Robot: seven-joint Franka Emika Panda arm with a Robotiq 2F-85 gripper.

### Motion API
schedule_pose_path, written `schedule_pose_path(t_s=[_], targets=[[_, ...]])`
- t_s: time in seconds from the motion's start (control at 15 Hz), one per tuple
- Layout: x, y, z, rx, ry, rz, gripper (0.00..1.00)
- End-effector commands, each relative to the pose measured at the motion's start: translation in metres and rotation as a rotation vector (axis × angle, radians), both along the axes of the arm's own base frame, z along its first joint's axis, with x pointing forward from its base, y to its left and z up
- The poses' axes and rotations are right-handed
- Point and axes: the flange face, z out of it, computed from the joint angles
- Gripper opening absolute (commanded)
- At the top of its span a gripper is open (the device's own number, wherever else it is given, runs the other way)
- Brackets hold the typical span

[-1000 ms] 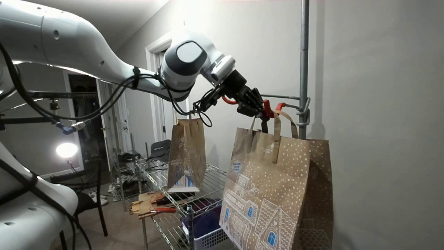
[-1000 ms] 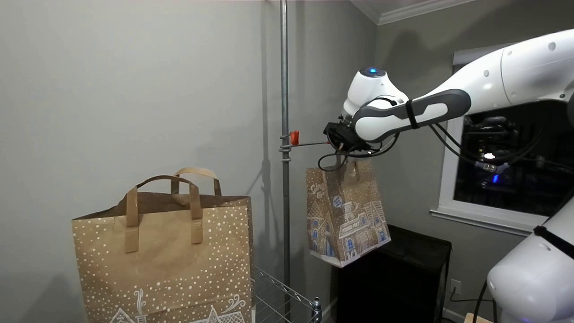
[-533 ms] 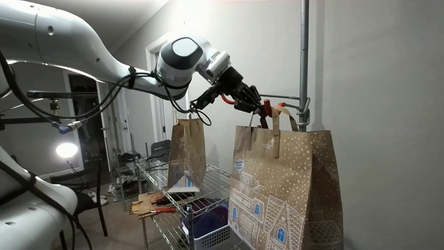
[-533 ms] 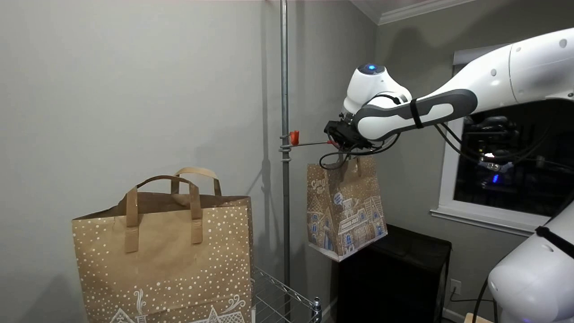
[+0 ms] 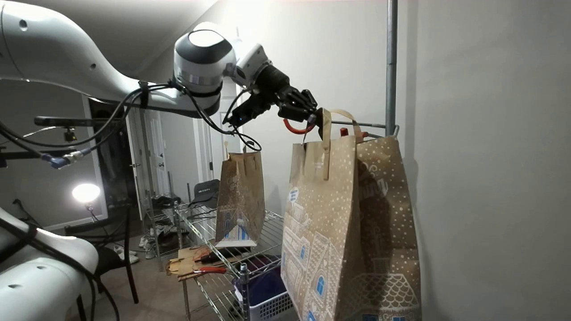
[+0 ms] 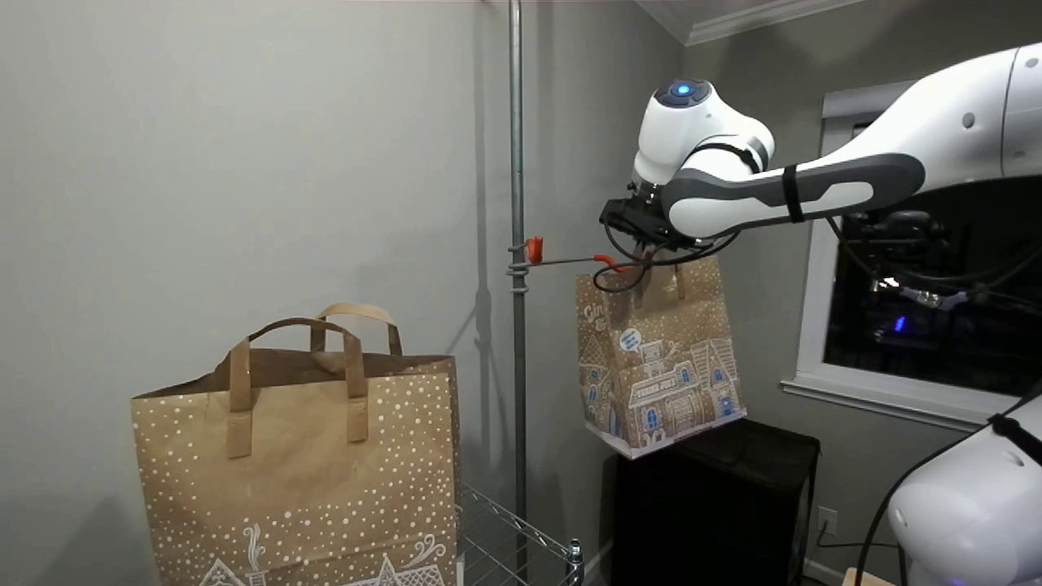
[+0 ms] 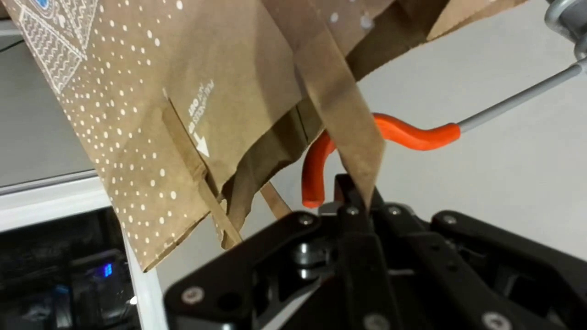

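Since the paper bag (image 5: 348, 223) just swung up and away from the pole (image 5: 391, 67), the gripper (image 5: 315, 117) (jaws clamped on a handle (image 7: 339, 105)) is likely carrying it solo, near that red hook (image 7: 422, 136).

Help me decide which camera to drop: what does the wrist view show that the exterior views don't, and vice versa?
Only the wrist view: screw heads on the gripper and a crisp white arrow printed on the held paper bag.
Only the exterior views: the arm, a second paper bag and the wire shelf.
Shared: the gripper, the held paper bag, its handle and the orange hook.
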Motion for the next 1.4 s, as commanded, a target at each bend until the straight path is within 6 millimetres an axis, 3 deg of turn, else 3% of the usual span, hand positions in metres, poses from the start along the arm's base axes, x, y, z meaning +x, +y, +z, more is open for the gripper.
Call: schedule_pose_path(t_s=[0.0, 0.47, 0.93, 1.07, 1.33], targets=[[-0.011, 0.011, 0.005, -0.011, 0.018, -0.019, 0.01], [-0.023, 0.075, -0.015, 0.073, 0.119, 0.258, 0.01], [-0.020, 0.104, -0.058, 0.151, 0.259, 0.482, 0.01], [-0.017, 0.114, -0.057, 0.126, 0.301, 0.579, 0.01], [-0.015, 0.136, -0.036, 0.043, 0.324, 0.766, 0.01]])
